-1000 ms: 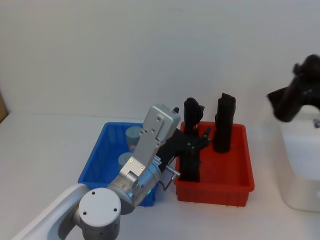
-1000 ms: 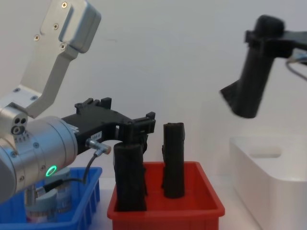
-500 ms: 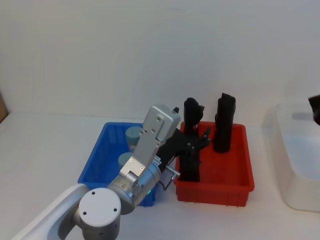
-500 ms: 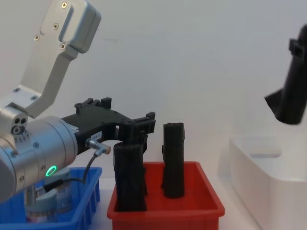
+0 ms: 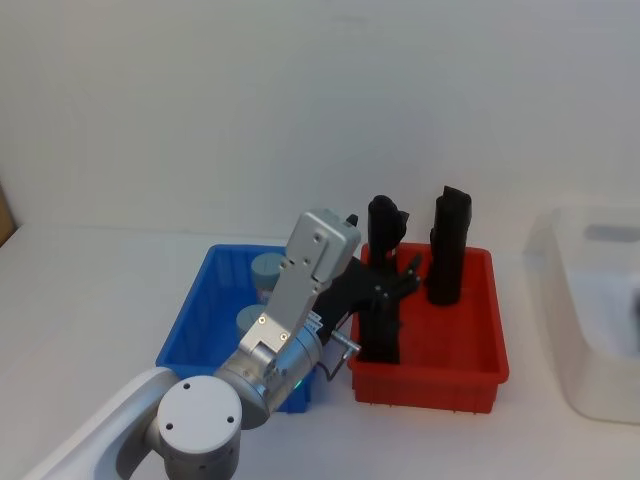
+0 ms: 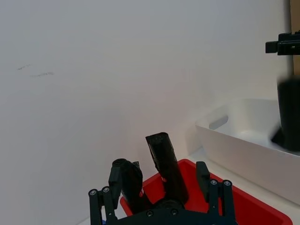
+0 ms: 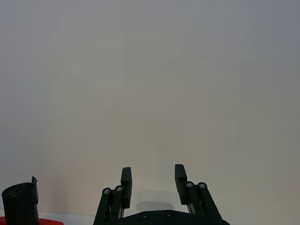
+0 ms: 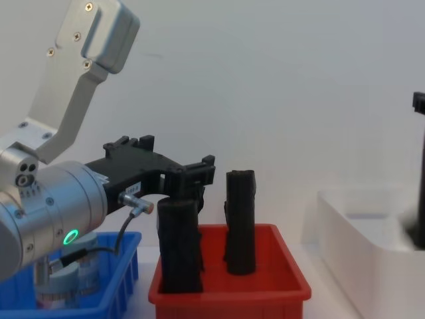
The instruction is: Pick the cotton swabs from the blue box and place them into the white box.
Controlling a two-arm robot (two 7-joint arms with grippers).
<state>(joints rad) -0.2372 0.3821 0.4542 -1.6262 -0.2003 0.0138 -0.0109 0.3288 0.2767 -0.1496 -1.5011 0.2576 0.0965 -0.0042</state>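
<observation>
My left gripper (image 6: 158,187) sits low in the centre of the head view, over the seam between the blue box (image 5: 190,320) and the red bin (image 5: 470,372). Its jaws are spread wide with nothing in them, and the black rolls (image 5: 448,245) are just beyond. My right gripper (image 7: 153,178) is at the far right edge of the chest view, by the white box (image 5: 590,385), jaws apart and empty. Two cotton swabs (image 5: 268,270) stand upright in the blue box, left of centre.

A: Left arm (image 5: 310,260) is hanging over the blue box's (image 5: 190,322) right half. The left gripper (image 6: 157,165) is crowding the black rolls (image 5: 448,250).
B: The box's left half is lying open from above, and the white box (image 5: 600,390) too.
</observation>
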